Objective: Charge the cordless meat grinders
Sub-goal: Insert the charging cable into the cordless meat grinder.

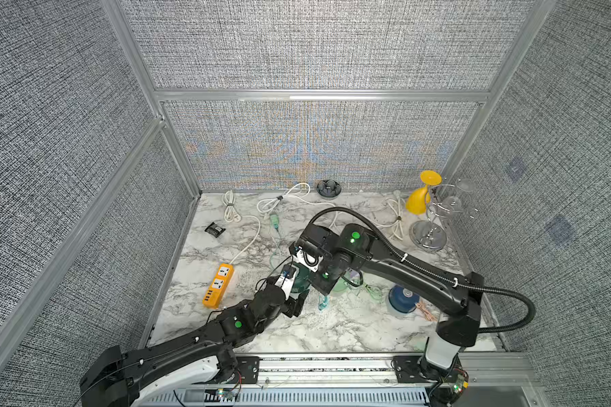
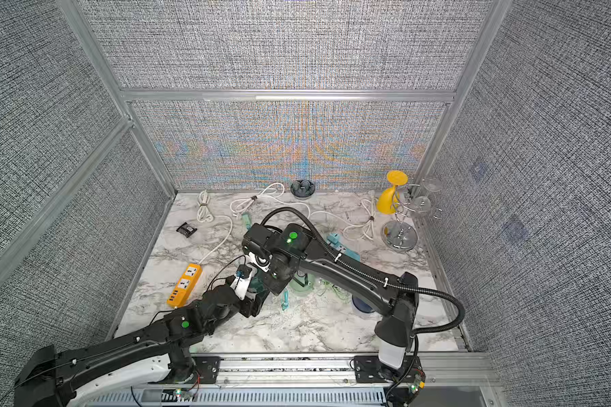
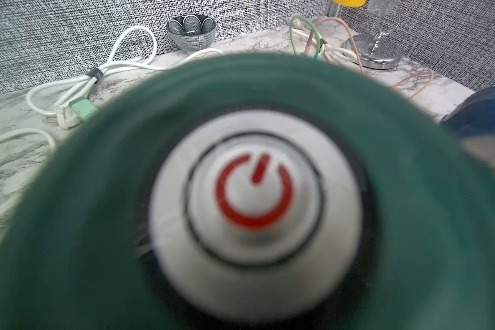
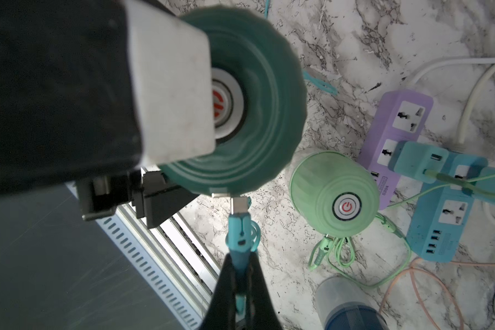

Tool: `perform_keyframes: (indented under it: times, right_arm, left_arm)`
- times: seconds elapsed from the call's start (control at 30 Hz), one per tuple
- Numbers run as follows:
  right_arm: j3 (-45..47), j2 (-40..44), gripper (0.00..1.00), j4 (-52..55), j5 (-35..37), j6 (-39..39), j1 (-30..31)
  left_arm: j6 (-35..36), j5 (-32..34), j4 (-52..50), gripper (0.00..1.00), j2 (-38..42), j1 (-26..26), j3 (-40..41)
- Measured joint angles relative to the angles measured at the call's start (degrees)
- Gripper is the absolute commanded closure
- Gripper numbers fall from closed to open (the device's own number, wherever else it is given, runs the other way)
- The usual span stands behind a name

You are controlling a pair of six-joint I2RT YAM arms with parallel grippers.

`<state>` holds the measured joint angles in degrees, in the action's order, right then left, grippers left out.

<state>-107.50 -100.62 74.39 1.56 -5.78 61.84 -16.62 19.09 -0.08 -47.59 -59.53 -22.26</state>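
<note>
Currently your left gripper [image 1: 298, 286] holds the dark green grinder [image 4: 257, 100] between widely spread jaws, tipped on its side near the mint green grinder [image 4: 333, 194]. Your right gripper [image 4: 239, 265] is pinched tight on the teal plug [image 4: 239, 231], whose metal tip touches the dark grinder's rim. If that tip meets the port at an angle, your push could bend the connector or skid it off the rim, and the round body may twist in its wide hold or the plug slide back through the closed jaws.
</note>
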Motion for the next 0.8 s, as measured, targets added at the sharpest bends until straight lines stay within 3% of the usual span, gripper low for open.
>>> perform_keyframes:
  times: [0.53,0.8]
  right_arm:
    - [2.47,3.19,1.0,-4.28,3.17,1.95,1.7]
    - [3.63,3.26,1.0,-4.79,9.49,3.58,4.63]
  left_arm:
    - [-1.92,-2.14,-2.64,0.43,0.76,0.0,-1.75]
    - [-2.29,-2.75,-3.96,0.43,1.75,0.0,-1.99]
